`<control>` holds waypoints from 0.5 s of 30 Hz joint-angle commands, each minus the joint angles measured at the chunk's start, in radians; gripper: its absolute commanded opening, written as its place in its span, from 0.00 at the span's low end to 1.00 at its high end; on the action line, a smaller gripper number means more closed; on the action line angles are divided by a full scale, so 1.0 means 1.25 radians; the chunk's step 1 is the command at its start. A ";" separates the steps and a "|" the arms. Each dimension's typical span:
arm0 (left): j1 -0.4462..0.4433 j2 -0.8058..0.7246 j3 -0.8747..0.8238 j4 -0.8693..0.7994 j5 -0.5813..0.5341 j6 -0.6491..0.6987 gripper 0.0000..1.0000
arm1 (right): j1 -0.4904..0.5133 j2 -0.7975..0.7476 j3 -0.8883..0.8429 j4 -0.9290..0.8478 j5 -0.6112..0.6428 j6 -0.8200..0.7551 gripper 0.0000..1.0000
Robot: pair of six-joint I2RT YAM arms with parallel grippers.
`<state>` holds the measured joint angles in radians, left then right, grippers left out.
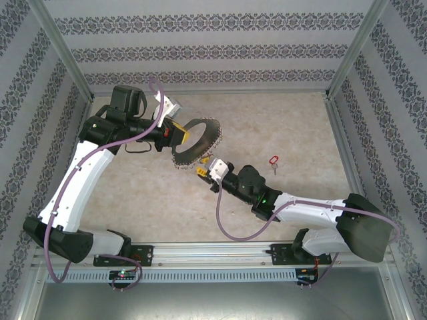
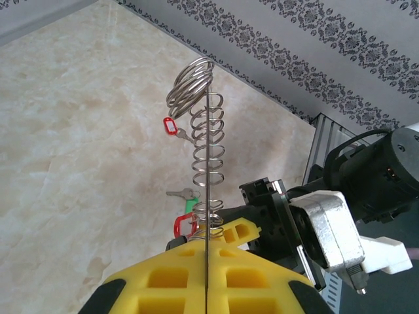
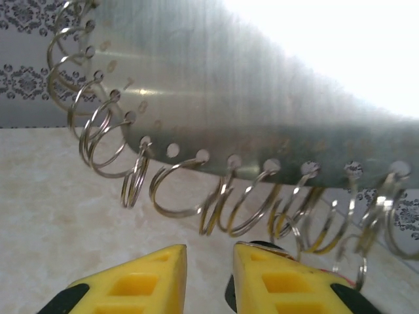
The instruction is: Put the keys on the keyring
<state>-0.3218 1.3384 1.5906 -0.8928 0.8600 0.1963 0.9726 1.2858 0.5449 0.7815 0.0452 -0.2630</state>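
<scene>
likely a lab: framed, wallpapered test enclosure (image 1: 67,60)

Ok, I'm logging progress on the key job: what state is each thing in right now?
keyring: held up, clear of the table
left end effector: shut on the keyring's rim
right end effector: slightly open, empty, just below the keyring
red key: lying loose on the table, off the keyring
green key: near the keyring's lower rim; attached or not, unclear
</scene>
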 commanded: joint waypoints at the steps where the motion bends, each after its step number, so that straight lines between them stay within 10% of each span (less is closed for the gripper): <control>1: -0.010 -0.004 0.027 -0.012 0.026 0.024 0.05 | 0.001 0.003 0.005 0.059 0.019 0.015 0.26; 15: -0.010 -0.009 0.029 -0.018 0.025 0.031 0.06 | 0.006 0.001 -0.017 0.078 0.027 0.000 0.22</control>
<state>-0.3218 1.3384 1.5909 -0.9043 0.8600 0.2066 0.9730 1.2858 0.5442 0.8288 0.0711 -0.2607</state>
